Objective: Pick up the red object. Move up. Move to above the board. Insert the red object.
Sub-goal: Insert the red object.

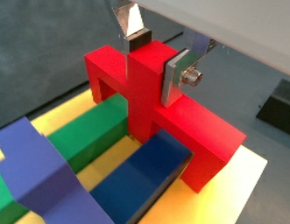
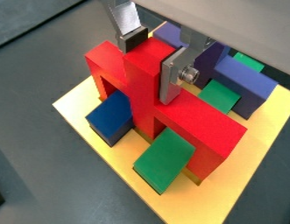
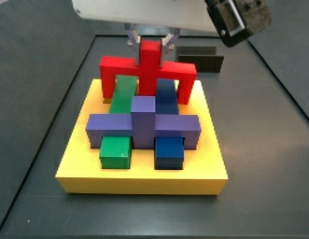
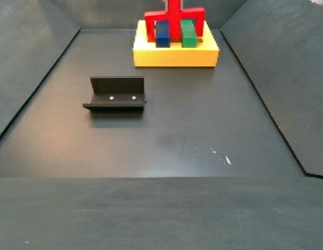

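Nearest in a side view lies bare dark floor, and on it, left of middle, stands the fixture, a dark L-shaped bracket on its base plate, well apart from everything else. Beyond it, at the far end of the floor, sits the board, a thick yellow square slab. In a side view the board carries a long green block and a long blue block running back from near its front edge, and a purple cross-shaped block across its middle. Behind the cross stands the red object, upright, its two legs reaching down to the board, with the same green block and blue one lying in the span under its bar. The gripper is directly above the arch at the board's far side. In both wrist views the silver fingers are closed against opposite faces of the red stub, gripping it. Farther back, past the board as seen from the cross's side, the same fixture rests on the floor.
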